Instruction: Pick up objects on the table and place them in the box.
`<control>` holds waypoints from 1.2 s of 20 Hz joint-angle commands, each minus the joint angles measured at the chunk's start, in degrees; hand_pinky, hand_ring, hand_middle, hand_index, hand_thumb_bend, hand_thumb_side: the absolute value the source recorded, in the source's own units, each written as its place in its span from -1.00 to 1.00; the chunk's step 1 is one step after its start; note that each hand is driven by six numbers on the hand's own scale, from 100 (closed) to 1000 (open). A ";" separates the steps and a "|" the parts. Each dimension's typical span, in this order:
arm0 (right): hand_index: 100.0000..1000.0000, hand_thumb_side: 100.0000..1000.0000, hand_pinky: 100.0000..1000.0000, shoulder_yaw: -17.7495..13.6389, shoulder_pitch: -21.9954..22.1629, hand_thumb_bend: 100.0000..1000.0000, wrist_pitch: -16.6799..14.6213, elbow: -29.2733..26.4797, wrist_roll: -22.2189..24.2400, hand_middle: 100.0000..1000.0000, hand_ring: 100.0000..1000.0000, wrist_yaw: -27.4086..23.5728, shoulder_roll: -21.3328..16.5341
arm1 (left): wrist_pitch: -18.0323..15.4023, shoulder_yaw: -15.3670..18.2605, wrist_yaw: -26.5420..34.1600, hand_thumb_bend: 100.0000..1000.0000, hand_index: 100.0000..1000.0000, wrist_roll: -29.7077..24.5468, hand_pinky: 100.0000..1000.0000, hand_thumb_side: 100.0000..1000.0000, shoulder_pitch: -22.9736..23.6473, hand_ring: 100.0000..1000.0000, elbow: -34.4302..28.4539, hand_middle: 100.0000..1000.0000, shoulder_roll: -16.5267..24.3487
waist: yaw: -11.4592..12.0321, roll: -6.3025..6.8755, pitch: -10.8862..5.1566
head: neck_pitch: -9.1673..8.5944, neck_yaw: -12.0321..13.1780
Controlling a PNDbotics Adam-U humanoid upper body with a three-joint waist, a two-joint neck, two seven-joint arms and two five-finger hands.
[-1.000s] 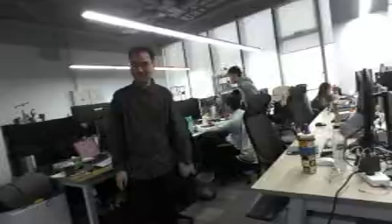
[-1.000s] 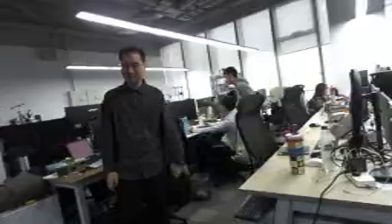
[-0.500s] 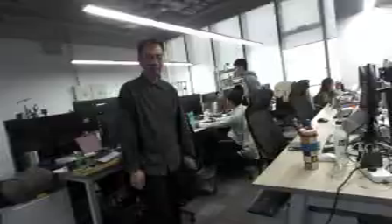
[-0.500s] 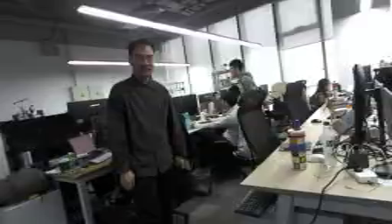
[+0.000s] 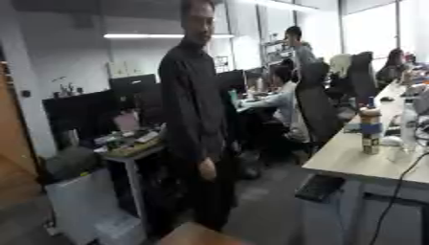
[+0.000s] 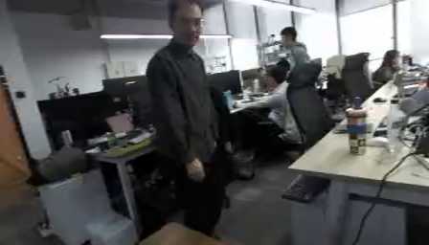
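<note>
None of the things to be picked up show anywhere, and neither does the box. The nearest hint of a work surface is a brown corner (image 5: 201, 235) poking up at the bottom edge, just left of centre; whether it belongs to the box or the table I cannot tell. Neither of the robot's hands is in view, so how far open they are and whether they hold anything cannot be said.

The head is pointed out across the office instead of down. A person in dark clothes (image 5: 194, 119) fills the centre of the frame, standing close behind that brown corner. To the right runs a long pale desk (image 5: 356, 160) with a bottle (image 5: 369, 130) standing on it and a cable hanging off its edge; office chairs sit further back at upper right, and a cluttered side desk (image 5: 126, 143) is at middle left.

The risk, as I judge it, is plain: any reach made with the camera aimed like this is blind, so a hand could miss an object, knock it away or clip the box. The bystander standing so near could also be swept by an arm.
</note>
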 commanded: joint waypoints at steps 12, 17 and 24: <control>-0.27 0.98 -1.00 -5.52 12.22 -1.00 -21.44 -0.41 -11.13 -0.57 -0.70 -2.04 0.12 | 7.92 12.65 -8.46 0.39 0.33 11.10 -0.64 0.42 14.69 -0.39 -18.68 0.26 -21.34 | 9.30 -9.30 4.75 | 10.27 1.97; -0.30 0.89 -1.00 -3.77 12.87 -1.00 -26.29 -0.41 -20.78 -0.61 -0.74 -9.60 -0.37 | 9.15 11.40 -6.55 0.36 0.31 11.23 -0.61 0.40 14.15 -0.37 -24.84 0.22 -22.62 | 10.41 -9.68 4.91 | 14.85 0.48; -0.33 0.89 -1.00 -2.54 10.54 -0.72 -28.29 -0.41 -22.64 -0.65 -0.77 -16.04 -0.90 | 9.96 10.56 -7.12 0.35 0.31 10.40 -0.60 0.40 15.45 -0.36 -28.51 0.22 -21.84 | 9.48 -8.91 4.71 | 16.59 -2.65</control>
